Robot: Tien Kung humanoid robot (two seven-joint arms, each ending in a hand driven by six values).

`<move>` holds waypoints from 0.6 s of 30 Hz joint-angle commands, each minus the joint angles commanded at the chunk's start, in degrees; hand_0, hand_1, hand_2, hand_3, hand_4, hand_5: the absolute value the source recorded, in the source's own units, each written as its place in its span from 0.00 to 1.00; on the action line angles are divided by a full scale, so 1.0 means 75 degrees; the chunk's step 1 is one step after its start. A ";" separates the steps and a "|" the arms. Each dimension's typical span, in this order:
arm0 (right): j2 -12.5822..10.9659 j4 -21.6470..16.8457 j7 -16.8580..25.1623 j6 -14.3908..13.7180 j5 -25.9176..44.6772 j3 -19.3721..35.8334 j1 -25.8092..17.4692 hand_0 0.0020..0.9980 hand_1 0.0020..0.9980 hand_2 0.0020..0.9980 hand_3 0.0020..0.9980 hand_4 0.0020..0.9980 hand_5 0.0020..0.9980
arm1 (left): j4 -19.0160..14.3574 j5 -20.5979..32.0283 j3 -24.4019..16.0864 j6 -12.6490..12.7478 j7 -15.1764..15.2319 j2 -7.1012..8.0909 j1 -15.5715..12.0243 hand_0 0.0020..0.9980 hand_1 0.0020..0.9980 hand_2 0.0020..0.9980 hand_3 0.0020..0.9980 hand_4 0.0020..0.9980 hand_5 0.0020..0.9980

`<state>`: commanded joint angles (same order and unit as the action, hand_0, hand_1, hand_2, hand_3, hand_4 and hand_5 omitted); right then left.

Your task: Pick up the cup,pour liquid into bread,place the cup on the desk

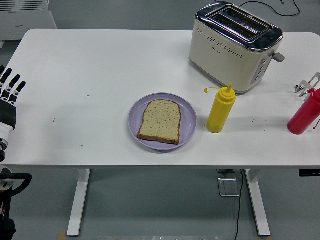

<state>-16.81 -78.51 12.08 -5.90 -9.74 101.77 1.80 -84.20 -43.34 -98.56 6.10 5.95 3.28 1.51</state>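
The bench (pixel 100 65) is a white rectangular top with rounded corners on white legs. Resting directly on it:

- A lilac plate (pixel 186 114), near the front edge at centre, carrying one slice of bread (pixel 160 121).
- A yellow squeeze bottle (pixel 220 110), upright, just right of the plate, cap open on its tether.
- A cream and chrome two-slot toaster (pixel 235 46), at the rear right, behind the yellow bottle.
- A red squeeze bottle (pixel 304 116), upright, at the right edge.

Small dark marks show on the surface left of the plate.
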 joint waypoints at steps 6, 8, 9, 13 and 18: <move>0.0010 -0.0025 -0.0022 0.0034 -0.0001 0.0016 -0.0003 0.80 0.74 0.74 0.77 0.62 0.60 | -0.0013 -0.0008 0.0024 -0.0002 0.0003 0.0008 0.0009 0.72 0.76 0.81 0.71 0.66 1.00; 0.0008 -0.0044 -0.0023 0.0051 0.0001 0.0022 -0.0004 0.80 0.74 0.74 0.77 0.62 0.60 | -0.0021 -0.0010 0.0031 -0.0004 0.0006 0.0011 0.0011 0.72 0.76 0.81 0.71 0.66 1.00; 0.0004 -0.0058 -0.0023 0.0061 -0.0001 0.0023 -0.0006 0.80 0.74 0.74 0.77 0.62 0.60 | -0.0022 -0.0013 0.0033 -0.0003 0.0005 0.0013 0.0011 0.72 0.76 0.81 0.71 0.66 1.00; -0.0004 -0.0080 -0.0036 0.0094 -0.0014 0.0038 -0.0003 0.80 0.74 0.74 0.77 0.62 0.60 | -0.0020 -0.0018 0.0045 -0.0002 0.0007 0.0016 0.0016 0.72 0.76 0.81 0.71 0.66 1.00; 0.0014 -0.0081 -0.0033 0.0152 -0.0052 0.0059 0.0015 0.80 0.74 0.74 0.77 0.62 0.59 | -0.0015 -0.0022 0.0056 -0.0003 0.0008 0.0019 0.0025 0.72 0.76 0.80 0.71 0.66 1.00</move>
<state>-16.70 -79.12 11.83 -4.76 -10.13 102.21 1.91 -84.31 -43.51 -98.13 6.08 6.01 3.42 1.69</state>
